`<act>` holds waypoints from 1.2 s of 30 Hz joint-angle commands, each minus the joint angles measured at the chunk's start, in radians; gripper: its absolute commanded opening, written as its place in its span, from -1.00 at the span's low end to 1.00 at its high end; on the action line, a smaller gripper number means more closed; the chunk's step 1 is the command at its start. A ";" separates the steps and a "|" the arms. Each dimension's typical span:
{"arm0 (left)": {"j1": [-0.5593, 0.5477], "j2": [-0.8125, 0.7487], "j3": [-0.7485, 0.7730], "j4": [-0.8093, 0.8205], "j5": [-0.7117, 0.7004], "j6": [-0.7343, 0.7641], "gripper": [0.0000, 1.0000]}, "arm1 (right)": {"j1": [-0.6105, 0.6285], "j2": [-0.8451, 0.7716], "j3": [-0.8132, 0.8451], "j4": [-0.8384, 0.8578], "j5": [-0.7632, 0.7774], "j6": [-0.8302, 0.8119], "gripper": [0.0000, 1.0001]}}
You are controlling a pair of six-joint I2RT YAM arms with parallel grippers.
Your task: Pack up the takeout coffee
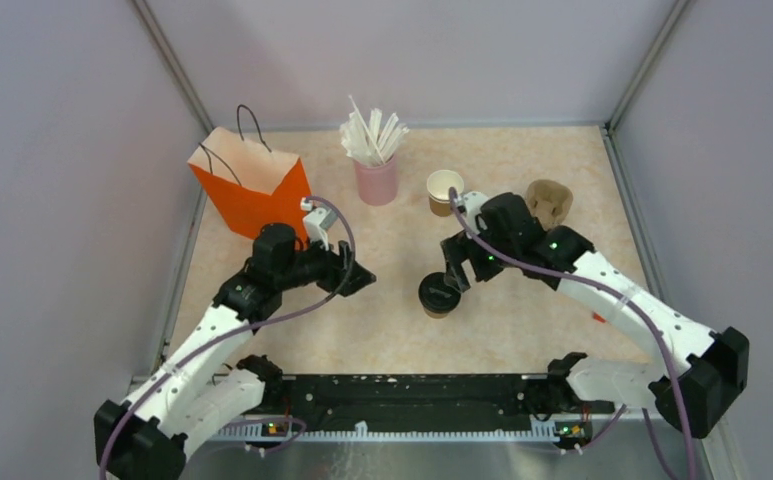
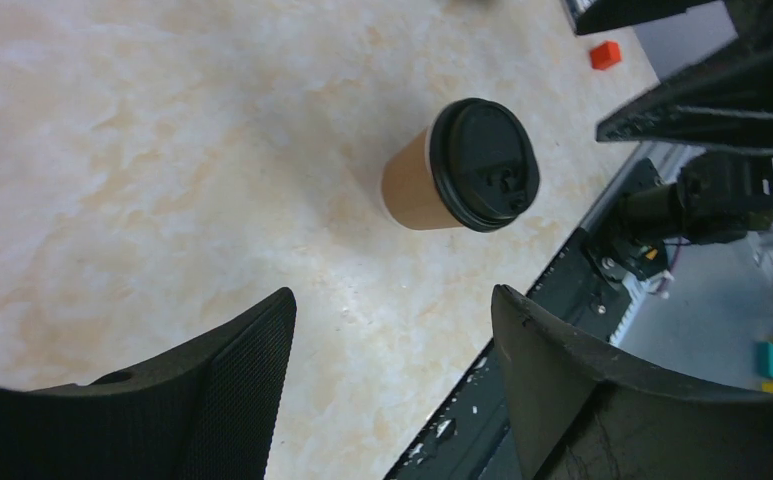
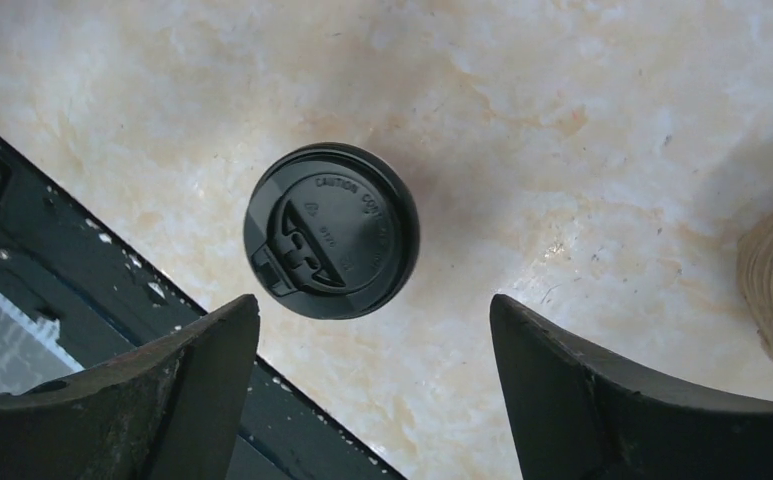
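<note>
1. The lidded coffee cup (image 1: pixel 439 295), brown paper with its black lid on, stands upright on the counter (image 1: pixel 382 340) near the front middle, between the two arms.
2. The right hand (image 3: pixel 374 300) hangs above this cup with its fingers spread wide and holds nothing. The lid lies just ahead of the fingertips, not touched.
3. The left hand (image 2: pixel 392 300) is spread wide and holds nothing. It faces the lidded cup across bare counter, well apart from it.
4. The second coffee cup (image 1: pixel 444 190) has no lid and shows its white inside. It stands upright toward the back, just beside the right arm.
5. The orange bag (image 1: pixel 247 185) stands upright at the back left, its mouth open.
6. The pink cup of straws (image 1: pixel 376 180) stands between the bag and the open cup.
7. The pulp carrier (image 1: pixel 550 203) sits at the back right, partly hidden by the right arm.
</note>
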 commanded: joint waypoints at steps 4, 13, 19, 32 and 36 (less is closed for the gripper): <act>-0.148 0.169 0.020 0.252 0.019 -0.092 0.53 | -0.217 -0.127 -0.200 0.274 -0.320 0.090 0.40; -0.220 0.412 0.021 0.525 0.044 -0.154 0.48 | -0.285 -0.066 -0.286 0.389 -0.454 0.087 0.38; -0.225 0.530 0.038 0.552 0.051 -0.140 0.44 | -0.303 -0.016 -0.323 0.469 -0.463 0.093 0.35; -0.229 0.628 0.025 0.668 0.089 -0.160 0.44 | -0.328 0.035 -0.423 0.577 -0.496 0.110 0.15; -0.228 0.664 0.023 0.687 0.093 -0.162 0.35 | -0.328 0.029 -0.457 0.604 -0.479 0.131 0.06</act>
